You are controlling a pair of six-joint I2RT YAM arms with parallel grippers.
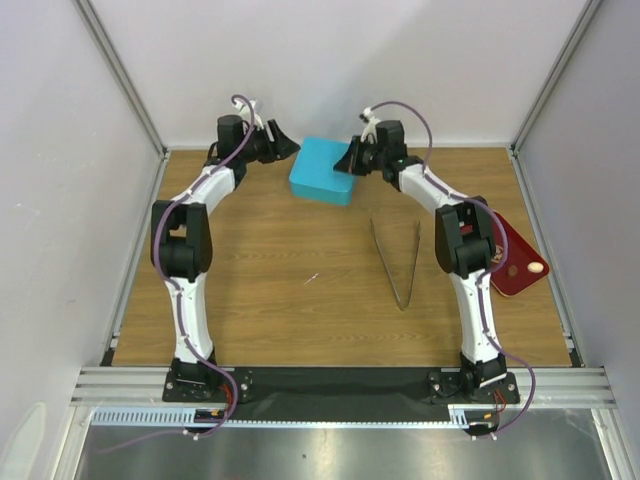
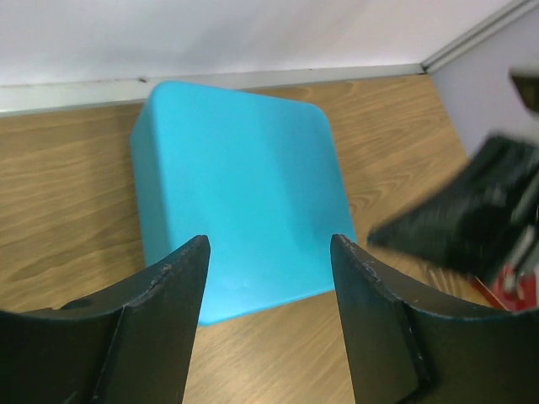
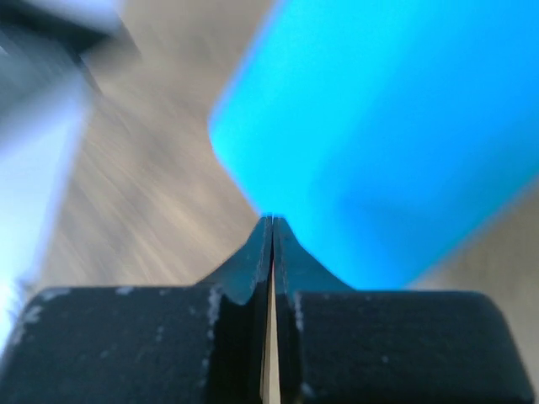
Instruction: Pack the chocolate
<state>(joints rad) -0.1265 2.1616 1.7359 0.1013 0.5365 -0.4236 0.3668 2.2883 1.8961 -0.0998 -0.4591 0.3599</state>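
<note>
Chocolate: one pale rounded piece [image 1: 537, 267] shows on a red tray [image 1: 510, 250] at the right edge of the table [image 1: 280, 290]. I can make out at least one other piece, a brown round one beside it.
Direction from the tools: the pieces lie well apart from both, nearer the robot and off to the right, beside the right arm's elbow. The right arm is the nearer one.
Teal box [image 1: 323, 170]: at the far middle of the table, lid on, turned a little askew to the table edges. In the left wrist view its longer side runs away from the fingers.
Left tool [image 2: 269, 252]: jaws well apart, nothing held, the box's near end just ahead of them. I cannot tell whether they touch it.
Right tool [image 3: 271, 220]: pressed fully together and empty, its tip at a corner of the box. The view is blurred.
Tweezers [image 1: 397, 262]: lying on the table between box and tray, untouched.
Judgement: the box probably has to be opened before any piece goes in.
</note>
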